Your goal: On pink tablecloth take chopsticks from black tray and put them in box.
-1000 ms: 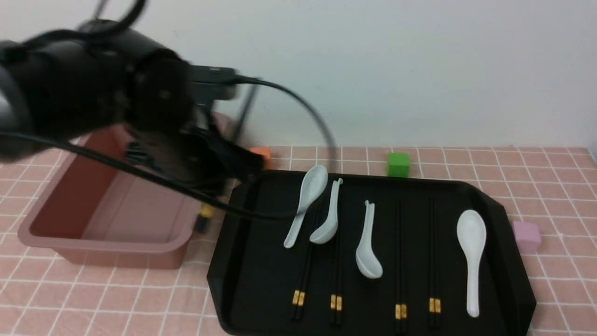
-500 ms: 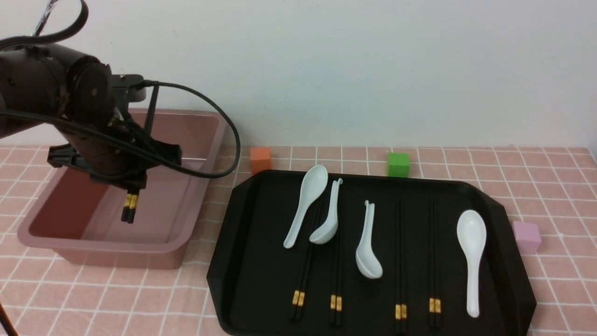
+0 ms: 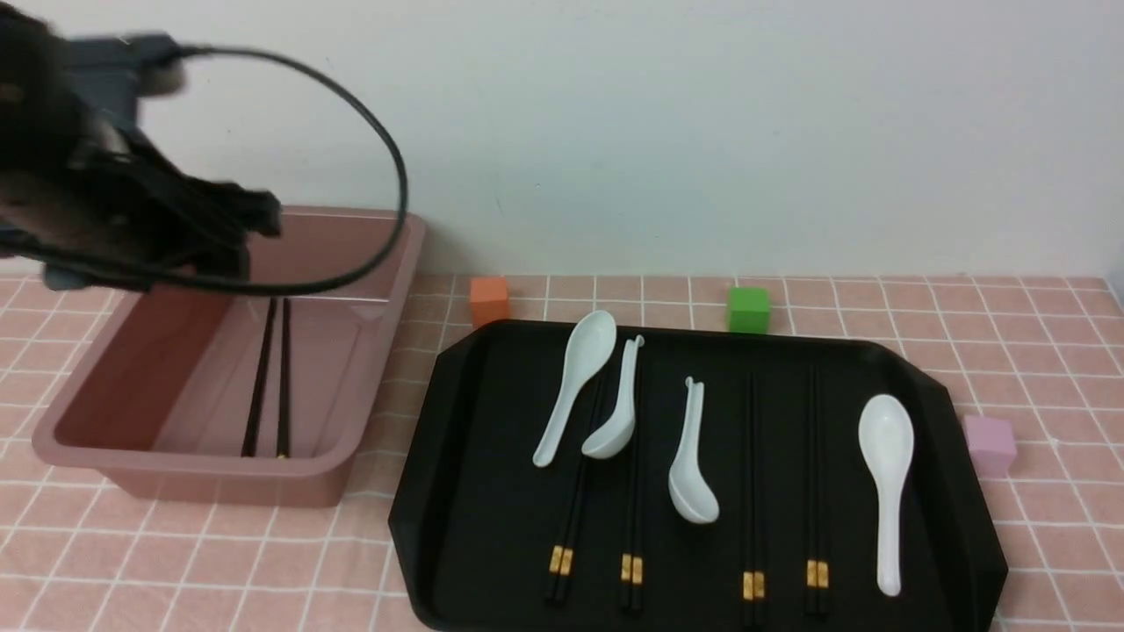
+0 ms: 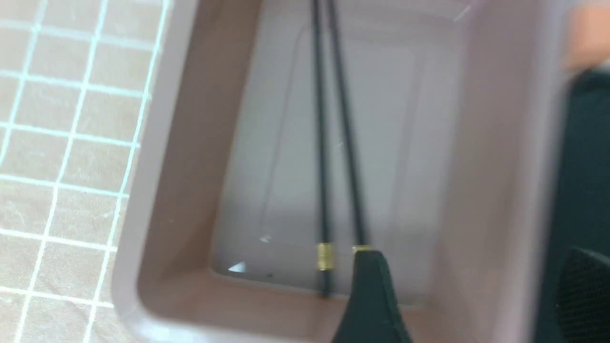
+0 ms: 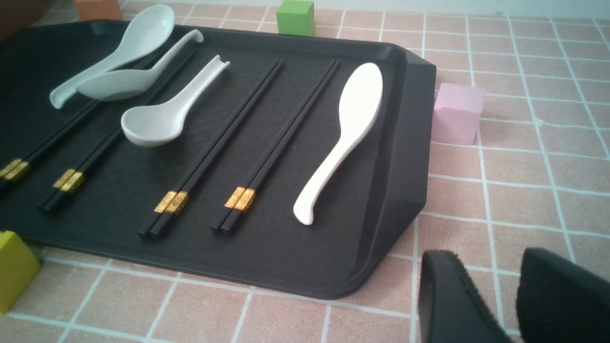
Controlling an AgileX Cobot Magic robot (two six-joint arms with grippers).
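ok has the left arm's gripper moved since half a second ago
Yes, the left gripper has risen and shifted left in the front view, judged against the pink box.

Your open lane runs above the black tray [image 3: 702, 570] – spoons clutter part of it.
You have bare cloth [image 3: 219, 562] in front of the pink box [image 3: 219, 487] and a narrow strip between box and tray. Two white spoons [image 3: 575, 377] [image 3: 619, 421] lie across chopsticks [image 3: 575, 518], blocking them from above – the two pairs nearest the right-hand white spoon [image 3: 889, 474] have no spoon over them. Your left arm's cable loop [image 3: 391, 140] hangs over the box's far side.
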